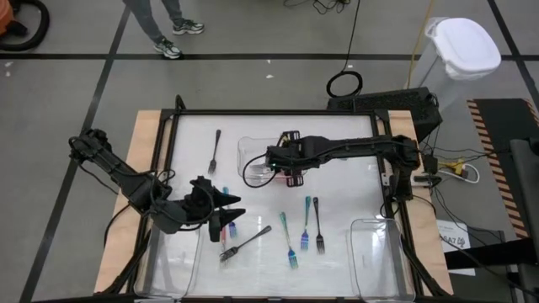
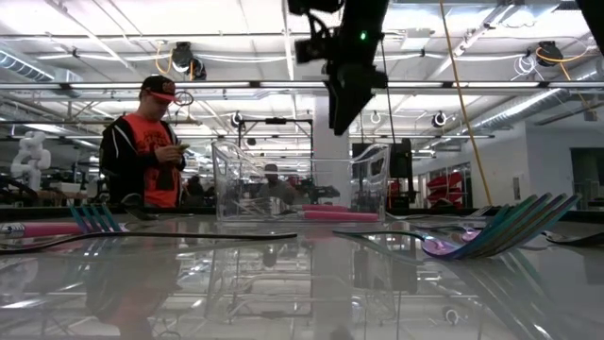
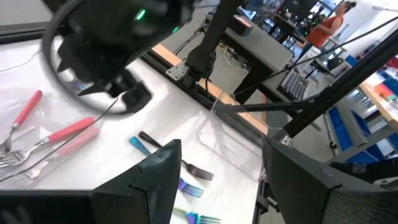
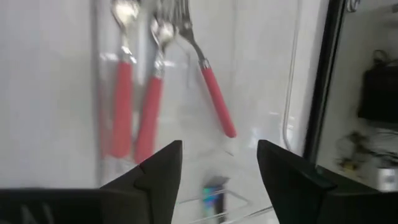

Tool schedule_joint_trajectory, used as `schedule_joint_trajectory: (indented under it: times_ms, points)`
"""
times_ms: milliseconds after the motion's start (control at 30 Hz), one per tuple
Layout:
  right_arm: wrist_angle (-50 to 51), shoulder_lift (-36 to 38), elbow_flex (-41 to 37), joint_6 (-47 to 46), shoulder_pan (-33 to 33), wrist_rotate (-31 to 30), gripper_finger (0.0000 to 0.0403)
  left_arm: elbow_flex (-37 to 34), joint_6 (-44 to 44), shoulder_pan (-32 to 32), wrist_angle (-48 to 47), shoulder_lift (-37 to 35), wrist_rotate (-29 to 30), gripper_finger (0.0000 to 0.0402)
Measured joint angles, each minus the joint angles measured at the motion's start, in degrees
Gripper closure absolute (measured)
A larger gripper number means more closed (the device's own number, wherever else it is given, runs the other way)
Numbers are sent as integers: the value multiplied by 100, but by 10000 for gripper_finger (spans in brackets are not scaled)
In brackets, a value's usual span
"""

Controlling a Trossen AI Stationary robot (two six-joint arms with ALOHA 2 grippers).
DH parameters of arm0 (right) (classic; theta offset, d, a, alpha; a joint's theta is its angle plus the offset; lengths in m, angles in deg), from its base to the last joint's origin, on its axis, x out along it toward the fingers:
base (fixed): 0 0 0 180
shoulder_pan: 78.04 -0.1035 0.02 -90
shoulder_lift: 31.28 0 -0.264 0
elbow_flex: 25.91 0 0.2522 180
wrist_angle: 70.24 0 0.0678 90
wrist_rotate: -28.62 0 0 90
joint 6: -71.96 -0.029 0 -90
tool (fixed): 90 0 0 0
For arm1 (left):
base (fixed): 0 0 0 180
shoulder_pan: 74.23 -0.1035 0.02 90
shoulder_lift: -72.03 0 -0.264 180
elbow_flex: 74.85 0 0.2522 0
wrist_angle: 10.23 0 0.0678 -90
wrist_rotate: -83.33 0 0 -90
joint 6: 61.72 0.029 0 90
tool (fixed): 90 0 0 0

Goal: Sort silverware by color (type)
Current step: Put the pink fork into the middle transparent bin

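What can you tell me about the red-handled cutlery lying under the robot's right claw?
Three pieces of red-handled silverware lie side by side inside a clear plastic tray near the middle of the table. Each has a slim, glossy red handle, plastic by its look, and a shiny metal head: all are forks, one tilted away from the others. The right gripper hovers directly above them, fingers open, touching none.
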Motion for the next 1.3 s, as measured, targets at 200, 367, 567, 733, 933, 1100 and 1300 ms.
schedule_joint_trajectory:
  times_ms: [200, 367, 567, 733, 933, 1100, 1300]
  points:
    - [63, 505, 2, -1038, -110, 498, 201, 0, -3, 0, -189, 1, -43, 175]
    - [61, 826, 2, -1948, -288, 618, 201, 0, -3, 0, -423, 0, -69, 176]
    - [47, 1030, 2, -2185, -599, 902, 202, 0, -23, -24, -646, -1, -187, 176]
    - [65, 1170, 2, -2478, -898, 1427, 202, 0, -146, -33, -815, -1, -237, 175]
    - [2, 1196, 2, -2463, -1250, 1368, 202, 0, -639, -31, -1205, 0, -647, 175]
    - [4, 1194, 2, -2033, -1382, 1193, 202, 0, -1644, -33, -1747, 35, -1110, 175]
    - [281, 1426, 2, -1953, -1598, 1203, 202, 0, -2006, -33, -1826, 260, -1381, 175]
